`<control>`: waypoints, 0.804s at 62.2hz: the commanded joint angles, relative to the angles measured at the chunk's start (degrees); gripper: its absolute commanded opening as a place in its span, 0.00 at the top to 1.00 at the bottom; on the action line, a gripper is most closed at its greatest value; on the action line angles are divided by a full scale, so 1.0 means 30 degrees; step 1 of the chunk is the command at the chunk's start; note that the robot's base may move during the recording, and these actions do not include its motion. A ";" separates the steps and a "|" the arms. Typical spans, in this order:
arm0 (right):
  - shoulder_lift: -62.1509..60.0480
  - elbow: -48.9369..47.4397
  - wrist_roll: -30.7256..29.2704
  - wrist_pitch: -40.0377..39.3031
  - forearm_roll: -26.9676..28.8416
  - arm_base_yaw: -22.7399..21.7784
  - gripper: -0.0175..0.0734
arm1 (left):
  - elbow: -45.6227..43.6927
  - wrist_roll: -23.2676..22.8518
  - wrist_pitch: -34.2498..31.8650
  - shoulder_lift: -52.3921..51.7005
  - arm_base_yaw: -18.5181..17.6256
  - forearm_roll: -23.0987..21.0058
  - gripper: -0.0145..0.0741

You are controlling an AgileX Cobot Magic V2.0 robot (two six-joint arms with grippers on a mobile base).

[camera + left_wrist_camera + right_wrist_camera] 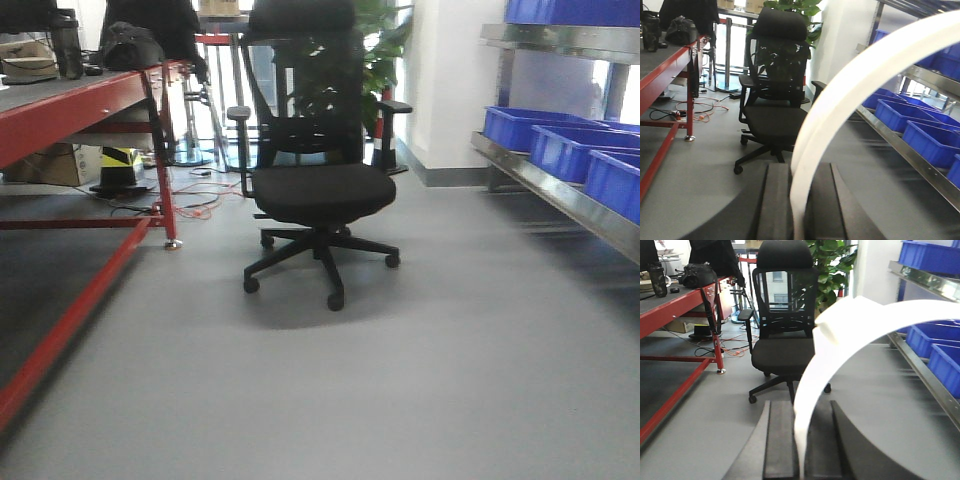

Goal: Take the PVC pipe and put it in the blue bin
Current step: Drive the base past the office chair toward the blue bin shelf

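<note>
Blurred PVC pipe (812,135) arched across both wrist views, ends cut off; left gripper (799,210) and right gripper (801,440) each had jaws closed on it. Whether one piece or two was unclear. Beyond stood an office chair (320,190) and cropped blue bins (565,150).

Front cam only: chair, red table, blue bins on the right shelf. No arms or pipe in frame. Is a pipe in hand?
Observer: Yes. Left wrist view shows the left gripper shut on a curved white pipe.
Operator: Right arm?
Observer: The right gripper is shut on white pipe too; can't tell if it's the same piece.
Operator: Anything on it?
Observer: A joint sleeve sits at the top of that bend.
</note>
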 commanded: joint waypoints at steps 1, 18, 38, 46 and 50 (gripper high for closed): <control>-0.0022 0.0001 -0.0060 -0.0632 -0.0137 -0.0028 0.99 | -0.0079 -0.0004 -0.0515 -0.0141 -0.0079 -0.0150 0.96; -0.0022 0.0001 -0.0060 -0.0741 -0.0137 -0.0028 0.99 | -0.0079 -0.0004 -0.0515 -0.0141 -0.0079 -0.0150 0.96; -0.0022 0.0001 -0.0060 -0.0741 -0.0137 -0.0028 0.99 | -0.0079 -0.0004 -0.0515 -0.0141 -0.0079 -0.0150 0.96; -0.0022 0.0001 -0.0060 -0.0741 -0.0137 -0.0028 0.99 | -0.0079 -0.0004 -0.0515 -0.0141 -0.0079 -0.0150 0.96; -0.0022 0.0001 -0.0060 -0.0741 -0.0137 -0.0028 0.99 | -0.0079 -0.0004 -0.0515 -0.0141 -0.0079 -0.0150 0.96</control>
